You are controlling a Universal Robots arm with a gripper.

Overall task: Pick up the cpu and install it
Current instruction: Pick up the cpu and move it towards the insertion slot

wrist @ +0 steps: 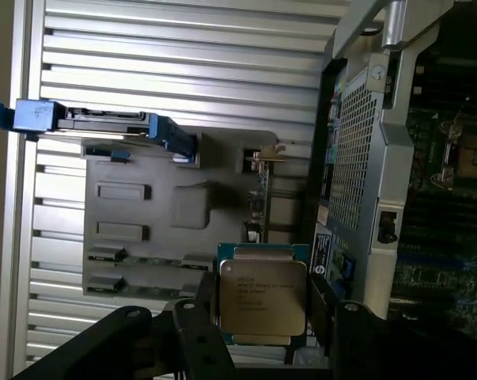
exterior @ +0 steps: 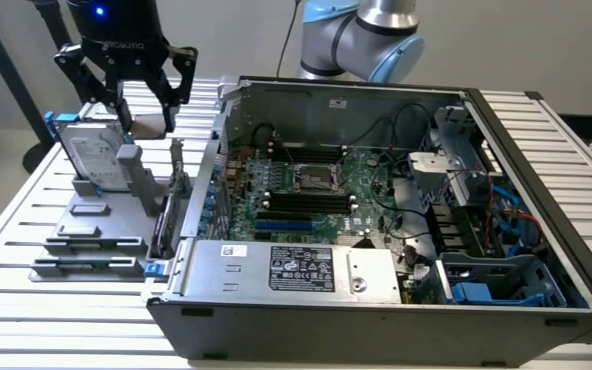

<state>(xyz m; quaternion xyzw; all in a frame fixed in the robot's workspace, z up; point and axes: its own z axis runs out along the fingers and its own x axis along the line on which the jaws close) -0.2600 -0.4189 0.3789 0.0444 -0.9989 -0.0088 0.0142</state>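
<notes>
**CPU in the jaws, clear of the fixture, socket open**

- Nearest the wrist camera: the gripper (wrist: pixel 262 321) is clenched on the cpu (wrist: pixel 262 294). One black finger sits on each of two opposite edges, and the silver lid with its printed lines faces the camera. An edge grip looks deliberate, since it keeps the pads off the contact face underneath.
- Exterior view: the chip hangs at about ten o'clock in the picture. It is above the grey fixture tray (exterior: pixel 90 223) and not touching it.
- The tray lies on the slatted table (exterior: pixel 8 231). Its shallow pockets seem made to present each part at a known spot for pickup.
- An upright drive (exterior: pixel 95 158) with blue brackets stands in the tray, just beside the gripper at roughly seven o'clock from it. The gripper appears clear of it.
- Farther off, toward four o'clock from the gripper, the open computer case (exterior: pixel 378 324) lies on its side, which turns the green board (exterior: pixel 368 193) upward for access from overhead.
- On that board the socket (exterior: pixel 317 179) shows as a dark square frame with nothing seated in it. Black memory slots (exterior: pixel 307 202) lie just at its six o'clock.
- Judgement: the pick is done and the install is not. Chip and socket are well apart.
- Farthest, at two o'clock from the gripper: a blue-grey arm joint (exterior: pixel 363 35) behind the case.
</notes>
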